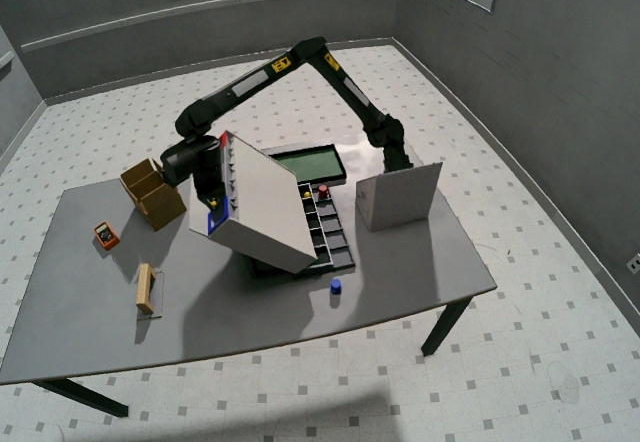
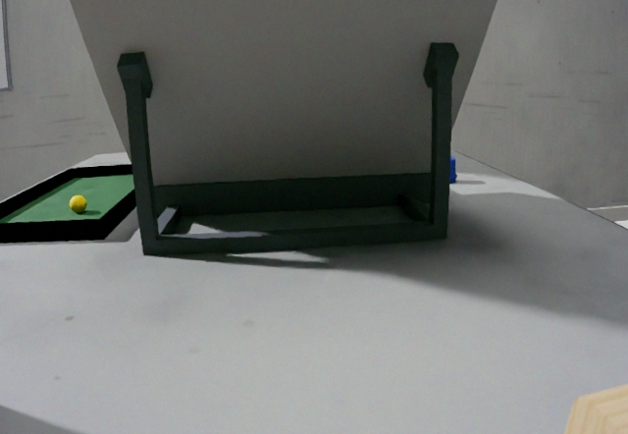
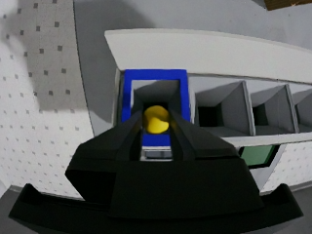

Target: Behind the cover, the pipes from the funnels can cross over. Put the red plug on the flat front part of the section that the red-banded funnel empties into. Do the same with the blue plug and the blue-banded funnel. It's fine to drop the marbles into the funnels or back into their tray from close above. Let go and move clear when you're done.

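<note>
The blue-banded funnel (image 1: 219, 215) (image 3: 155, 74) looks next for testing: the tool (image 1: 212, 200) (image 3: 156, 115), pinched partly closed on a yellow marble (image 1: 213, 203) (image 3: 156, 120), is by its mouth. Next, centre and release. The blue plug (image 1: 335, 286) (image 2: 452, 170) stands near the counter's (image 1: 248, 323) (image 2: 253, 348) front edge (open room beside it); the red plug (image 1: 322, 191) occupies the sections' far corner.

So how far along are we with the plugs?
One looks done: the red plug stands in front of a section holding a yellow marble. In hand: the gripper grips another marble over the blue-banded funnel. Left: drop it, then place the blue plug, standing off the rack, and move clear.
</note>
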{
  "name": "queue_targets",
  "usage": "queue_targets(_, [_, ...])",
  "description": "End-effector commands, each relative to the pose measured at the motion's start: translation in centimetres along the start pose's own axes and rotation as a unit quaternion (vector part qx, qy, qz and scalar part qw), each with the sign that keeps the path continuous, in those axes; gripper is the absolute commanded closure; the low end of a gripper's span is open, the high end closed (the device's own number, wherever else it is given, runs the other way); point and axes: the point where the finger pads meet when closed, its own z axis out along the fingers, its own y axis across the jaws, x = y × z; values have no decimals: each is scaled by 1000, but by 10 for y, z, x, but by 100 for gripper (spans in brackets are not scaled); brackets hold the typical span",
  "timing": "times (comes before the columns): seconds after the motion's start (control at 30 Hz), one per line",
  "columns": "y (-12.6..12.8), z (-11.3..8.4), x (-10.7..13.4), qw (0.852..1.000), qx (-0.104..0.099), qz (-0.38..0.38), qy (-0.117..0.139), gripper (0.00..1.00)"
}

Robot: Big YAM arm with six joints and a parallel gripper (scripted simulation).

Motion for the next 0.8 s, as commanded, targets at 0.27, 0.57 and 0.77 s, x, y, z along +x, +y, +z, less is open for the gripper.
queue_targets(0.27, [-6,-17,-13,1000,-11,15,-18,100])
queue_targets(0.57, [-6,-17,-13,1000,-11,15,-18,44])
queue_targets(0.77, [-6,-17,-13,1000,-11,15,-18,44])
